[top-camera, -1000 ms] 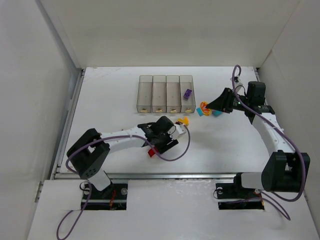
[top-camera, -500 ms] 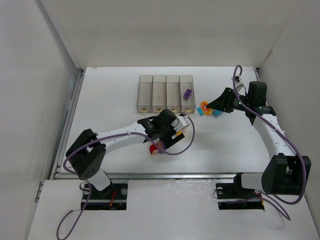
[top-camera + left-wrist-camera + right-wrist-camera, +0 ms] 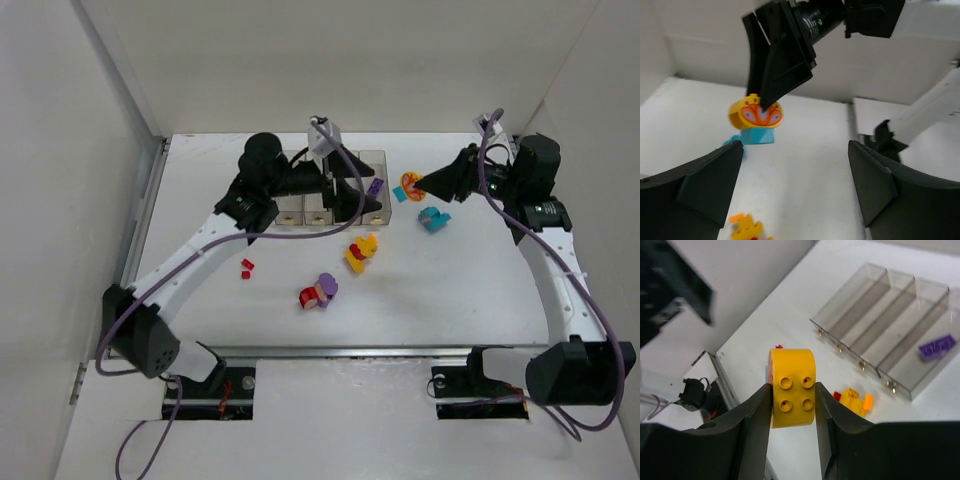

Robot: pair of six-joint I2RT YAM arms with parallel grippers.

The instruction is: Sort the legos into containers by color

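Observation:
My right gripper (image 3: 793,390) is shut on a rounded yellow lego (image 3: 792,371), held in the air right of the containers (image 3: 372,158); a teal lego (image 3: 758,135) seems stuck to its underside. My left gripper (image 3: 362,197) hovers open and empty over the containers' near ends, facing the right gripper (image 3: 418,184). A purple lego (image 3: 375,186) lies in the rightmost bin. On the table lie a yellow clump (image 3: 361,252), a red and purple clump (image 3: 318,292), two tiny red legos (image 3: 247,266) and a teal lego (image 3: 433,218).
White walls close in the table on three sides. The left arm (image 3: 200,250) stretches diagonally across the left half of the table. The table's near edge (image 3: 330,352) runs in front of both arm bases.
My left arm has swung up from the red and purple clump at the front to above the containers, opening its jaws. The right gripper has lifted backward with the yellow lego.

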